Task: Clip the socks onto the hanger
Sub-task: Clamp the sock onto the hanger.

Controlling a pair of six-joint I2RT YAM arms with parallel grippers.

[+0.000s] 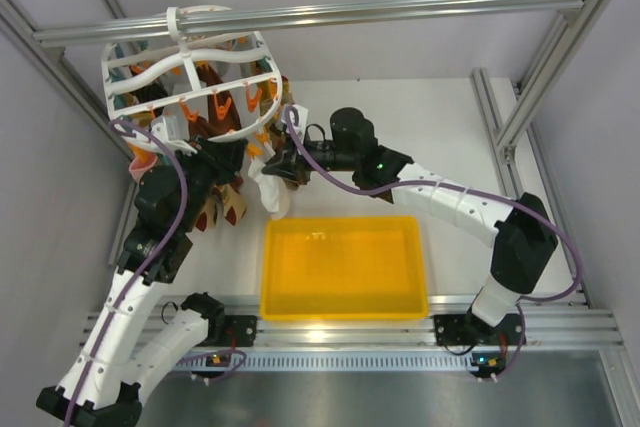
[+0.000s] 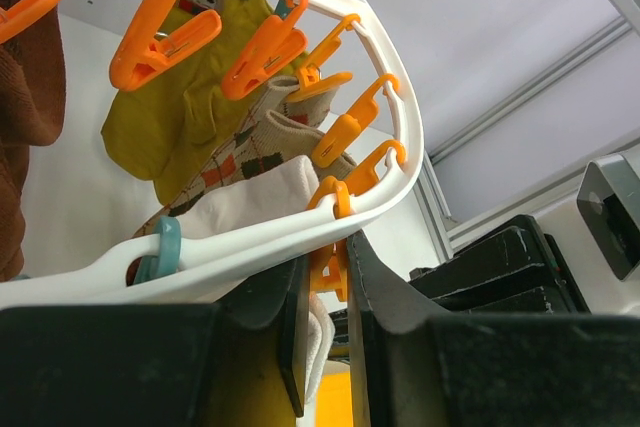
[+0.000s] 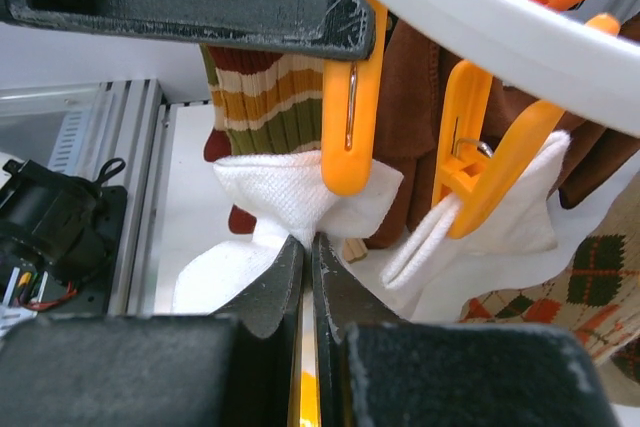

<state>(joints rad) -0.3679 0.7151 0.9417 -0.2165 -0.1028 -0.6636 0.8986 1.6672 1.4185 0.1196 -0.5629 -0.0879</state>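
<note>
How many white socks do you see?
2. One sock is pinched by the right gripper under an orange clip; the other sock hangs clipped beside it. Others may be hidden.

The hanger (image 3: 480, 17) is white, most clips (image 3: 350, 117) orange. The socks (image 3: 285, 197) are cream-white; the tray (image 1: 345, 267) is yellow.

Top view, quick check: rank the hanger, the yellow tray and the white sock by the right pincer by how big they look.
Tied largest: hanger and yellow tray look about alike, and the hanger sits nearer the camera, so no ranking.
Smallest: white sock.
</note>
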